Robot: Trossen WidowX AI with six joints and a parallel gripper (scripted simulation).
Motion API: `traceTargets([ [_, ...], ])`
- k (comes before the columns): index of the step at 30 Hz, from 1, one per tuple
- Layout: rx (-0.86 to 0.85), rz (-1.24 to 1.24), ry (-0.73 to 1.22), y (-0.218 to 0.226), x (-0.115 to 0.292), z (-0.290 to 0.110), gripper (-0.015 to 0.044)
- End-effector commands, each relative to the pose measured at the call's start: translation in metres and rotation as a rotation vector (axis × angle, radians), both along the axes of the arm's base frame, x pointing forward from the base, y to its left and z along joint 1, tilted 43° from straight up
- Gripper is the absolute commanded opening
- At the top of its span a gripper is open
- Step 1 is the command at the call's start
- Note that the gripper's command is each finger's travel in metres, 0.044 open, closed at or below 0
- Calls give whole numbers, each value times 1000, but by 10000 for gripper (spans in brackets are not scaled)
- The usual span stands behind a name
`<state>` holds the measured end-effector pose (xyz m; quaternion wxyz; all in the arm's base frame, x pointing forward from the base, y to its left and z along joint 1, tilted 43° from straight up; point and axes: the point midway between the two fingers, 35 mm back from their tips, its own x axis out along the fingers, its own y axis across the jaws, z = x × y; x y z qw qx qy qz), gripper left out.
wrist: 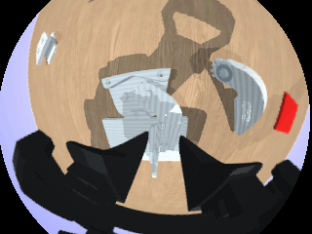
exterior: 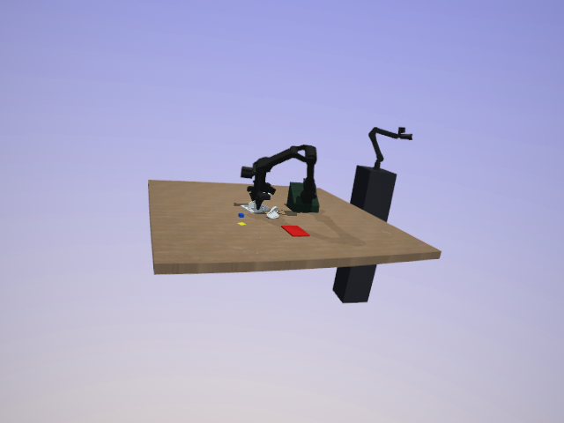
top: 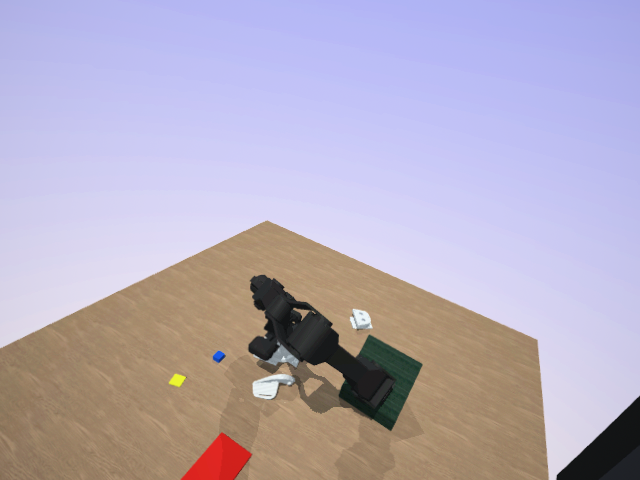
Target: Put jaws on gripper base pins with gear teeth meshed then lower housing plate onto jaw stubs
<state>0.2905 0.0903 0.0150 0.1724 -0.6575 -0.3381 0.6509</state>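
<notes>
Top: white plastic two-holed housing plate point(top: 361, 319) point(wrist: 47, 49) lies off on the wooden counter point(top: 129, 330) point(exterior: 204, 246) point(wrist: 141, 29); pale curved toothed jaw point(top: 265, 389) point(exterior: 272, 213) point(wrist: 253, 95) also loose.

Exterior: black fingers point(exterior: 259, 206) low over pale angular gripper base point(top: 282, 356) point(exterior: 248, 208) point(wrist: 114, 131).

Wrist: fingers partly open, apparently gripping nothing; second jaw point(wrist: 148, 101) over base, seating unclear. Meshing and closing remain.

Top view: from above, steeply tilted, looking down across wooden surface point(top: 129, 330) point(exterior: 218, 241) point(wrist: 93, 29). Exterior: farthest off, slightly above surface height, facing its edge. Wrist: closest, peering down past jaws point(top: 281, 351) point(exterior: 258, 204) point(wrist: 164, 171). Top and exterior share whole arm point(top: 312, 338) point(exterior: 278, 162).
</notes>
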Motion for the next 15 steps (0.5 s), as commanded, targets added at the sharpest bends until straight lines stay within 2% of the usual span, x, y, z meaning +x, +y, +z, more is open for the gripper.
traceTargets([
  [1, 0, 0, 0, 0, 0, 0, 224],
  [15, -1, -1, 0, -8, 2, 9, 224],
])
